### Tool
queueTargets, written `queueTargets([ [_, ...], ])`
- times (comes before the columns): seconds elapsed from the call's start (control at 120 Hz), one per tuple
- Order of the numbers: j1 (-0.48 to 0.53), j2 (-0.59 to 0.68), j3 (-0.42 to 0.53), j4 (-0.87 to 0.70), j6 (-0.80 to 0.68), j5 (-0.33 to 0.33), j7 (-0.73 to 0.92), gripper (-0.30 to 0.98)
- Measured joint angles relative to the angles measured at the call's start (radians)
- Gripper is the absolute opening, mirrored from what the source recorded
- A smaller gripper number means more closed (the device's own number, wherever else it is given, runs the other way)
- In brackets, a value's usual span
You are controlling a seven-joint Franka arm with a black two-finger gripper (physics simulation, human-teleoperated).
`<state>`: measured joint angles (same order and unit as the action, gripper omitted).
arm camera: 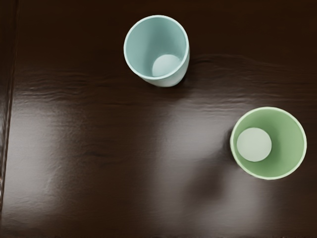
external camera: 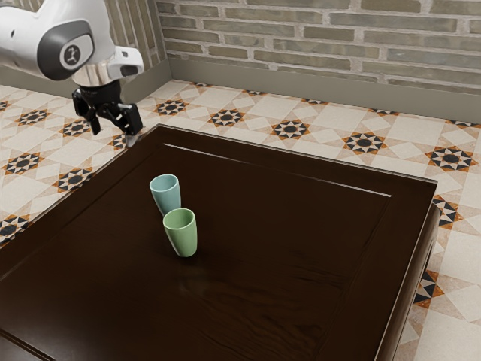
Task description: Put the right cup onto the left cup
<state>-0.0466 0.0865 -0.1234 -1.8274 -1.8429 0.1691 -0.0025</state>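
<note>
Green, smooth-walled and tapering to its foot, the tall round cup stands upright on the dark brown wooden table, lower than the black two-finger pincer and off toward the exterior view's right of it. That is the right-hand cup of the pair, and it rests on the wood rather than on its partner. Likewise below the pincer, and on that same side of it, is the pale blue, tapering round cup, upright too, mouth open toward the hand (its light round bottom is plain to see from above). The two cups are apart, with bare wood between them, though the green one overlaps the blue one's lower part in the exterior view. The pincer hangs in the air from the white and grey arm, its two fingers spread apart, clamped on nothing. Behind and beneath the pincer's level runs the star-patterned tile floor, with the brick wall beyond.
</note>
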Motion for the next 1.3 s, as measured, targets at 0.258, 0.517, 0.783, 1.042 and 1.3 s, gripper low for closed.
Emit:
queueTargets([
  [0.258, -0.049, 0.003, 0.007, -0.086, 0.037, -0.024, -0.020, 0.69],
  [0.517, -0.046, -0.052, 0.009, -0.245, -0.062, -0.105, -0.064, 0.69],
  [0.783, -0.049, -0.173, 0.017, -0.257, -0.238, -0.136, -0.128, 0.69],
  [1.042, -0.039, -0.268, 0.003, -0.224, -0.347, -0.154, -0.170, 0.69],
  [1.3, -0.033, -0.331, -0.016, -0.156, -0.384, -0.156, -0.194, 0.69],
])
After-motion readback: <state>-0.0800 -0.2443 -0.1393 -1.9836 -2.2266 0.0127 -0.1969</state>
